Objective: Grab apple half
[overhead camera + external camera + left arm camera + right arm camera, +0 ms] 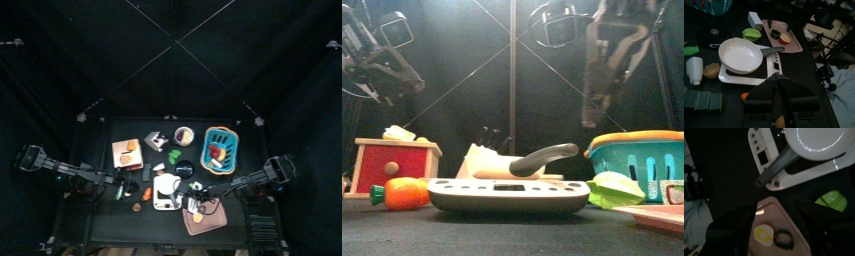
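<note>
The apple half [763, 234], yellow cut face up with a red rim, lies on a pink tray [791, 220] next to a small dark piece [784, 239]. My right gripper [777, 206] hangs open above the tray, its jaws spread to either side of the apple half and clear of it. In the left wrist view the apple half [785, 38] sits on the tray [794, 42] past the pan. My left gripper [777, 81] is shut and hovers over the table's left side, near the scale. In the top view the right gripper [201, 197] is just above the tray [205, 222].
A white pan [739, 54] with a grey handle rests on a white scale [747, 76] mid-table. A green lettuce piece [751, 34], white bottle [694, 70], teal basket [218, 148], red box [396, 165] and a carrot [405, 192] stand around it.
</note>
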`<state>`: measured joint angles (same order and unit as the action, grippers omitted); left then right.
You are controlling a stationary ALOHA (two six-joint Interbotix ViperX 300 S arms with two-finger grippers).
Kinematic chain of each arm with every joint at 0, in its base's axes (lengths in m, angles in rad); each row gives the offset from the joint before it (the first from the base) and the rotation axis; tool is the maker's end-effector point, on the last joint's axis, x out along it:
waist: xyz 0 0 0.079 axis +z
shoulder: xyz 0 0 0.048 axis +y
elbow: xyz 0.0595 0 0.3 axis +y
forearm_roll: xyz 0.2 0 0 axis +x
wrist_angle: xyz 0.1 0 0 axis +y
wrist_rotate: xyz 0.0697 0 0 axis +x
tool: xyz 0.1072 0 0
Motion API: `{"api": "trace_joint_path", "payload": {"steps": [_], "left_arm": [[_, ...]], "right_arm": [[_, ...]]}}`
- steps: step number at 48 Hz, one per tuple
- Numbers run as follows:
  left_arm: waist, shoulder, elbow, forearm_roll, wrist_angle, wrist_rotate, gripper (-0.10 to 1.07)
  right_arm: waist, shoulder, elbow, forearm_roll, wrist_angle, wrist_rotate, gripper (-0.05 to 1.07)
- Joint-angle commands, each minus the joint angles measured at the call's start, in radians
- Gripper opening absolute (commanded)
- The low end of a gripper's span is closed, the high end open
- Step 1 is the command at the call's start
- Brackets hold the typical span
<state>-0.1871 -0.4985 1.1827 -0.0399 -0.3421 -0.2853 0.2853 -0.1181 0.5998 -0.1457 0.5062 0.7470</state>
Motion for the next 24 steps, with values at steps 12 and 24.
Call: {"api": "trace_joint_path", "payload": {"steps": [12, 24], "left_arm": [[-0.008, 0.169, -0.123, 0.002, -0.044, -0.002, 0.50], [-0.012, 0.253, -0.156, -0.038, -0.104, -0.005, 0.49]], "right_arm": [[0.235, -0.092, 0.083, 0.014, -0.003, 0.000, 0.92], [0.249, -0.028, 0.084, 0.018, -0.005, 0.002, 0.93]]}}
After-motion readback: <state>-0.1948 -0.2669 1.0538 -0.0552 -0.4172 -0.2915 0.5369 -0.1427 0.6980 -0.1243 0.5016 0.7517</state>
